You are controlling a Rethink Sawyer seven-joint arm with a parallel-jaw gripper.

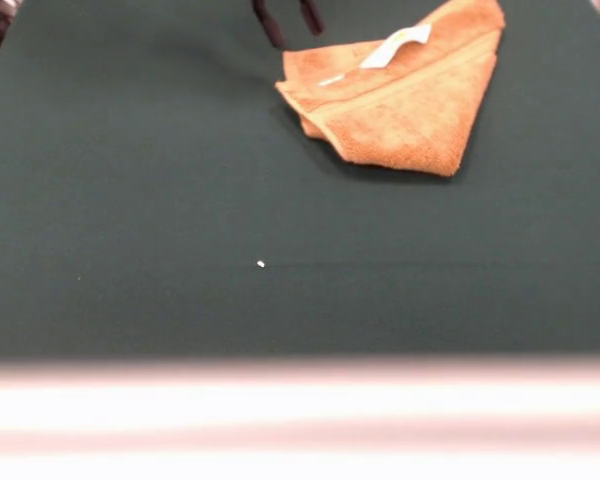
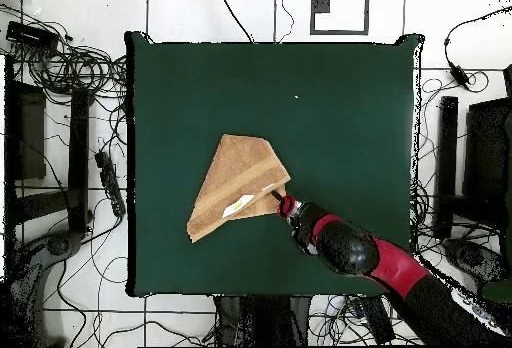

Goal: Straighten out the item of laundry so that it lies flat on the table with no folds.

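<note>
Towel (image 1: 405, 105) folded into a rough triangle, toward the robot's side of the green counter (image 1: 130, 200); flattening not yet done, by my reading the step in hand is the approach for a first grasp. Pincer (image 1: 285, 22) hangs just beside the folded corner, its two dark fingers (image 1: 269, 25) apart, holding nothing. Next move calls for pinching only the top layer there, then drawing it outward. White label (image 1: 395, 47) lies face up near a border band.

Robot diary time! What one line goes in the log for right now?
towel: folded triangle, label up | gripper: open, at towel's corner, holding nothing | table: small white speck
</note>
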